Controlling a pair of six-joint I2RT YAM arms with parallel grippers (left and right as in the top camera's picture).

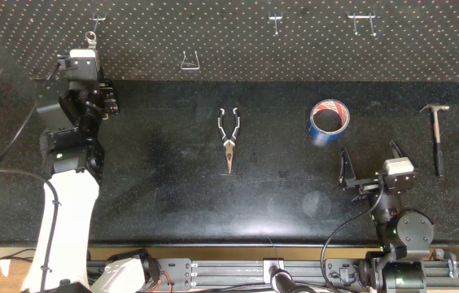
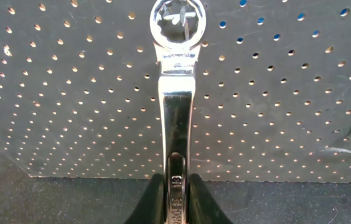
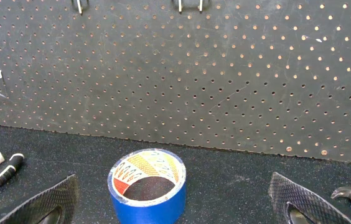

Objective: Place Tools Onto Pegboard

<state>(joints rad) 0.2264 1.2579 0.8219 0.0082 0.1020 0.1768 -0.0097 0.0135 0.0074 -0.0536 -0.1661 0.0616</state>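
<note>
My left gripper (image 2: 175, 186) is shut on the shaft of a shiny steel wrench (image 2: 177, 112), held upright against the pegboard (image 2: 70, 93). The wrench's ring end (image 2: 178, 20) lies around a small metal hook. From above, that ring end (image 1: 90, 37) shows at the pegboard's far left, just above the left gripper (image 1: 91, 65). My right gripper (image 1: 369, 163) stands open low on the table, facing a roll of blue tape (image 3: 147, 185). Pliers (image 1: 229, 134) with white-tipped handles lie mid-table, and a hammer (image 1: 436, 134) lies at the far right.
Bare hooks hang on the pegboard: a wire loop (image 1: 189, 62) left of centre, a single hook (image 1: 275, 19) and a double hook (image 1: 362, 21) further right. The black mat (image 1: 172, 187) has open room between the pliers and the left arm.
</note>
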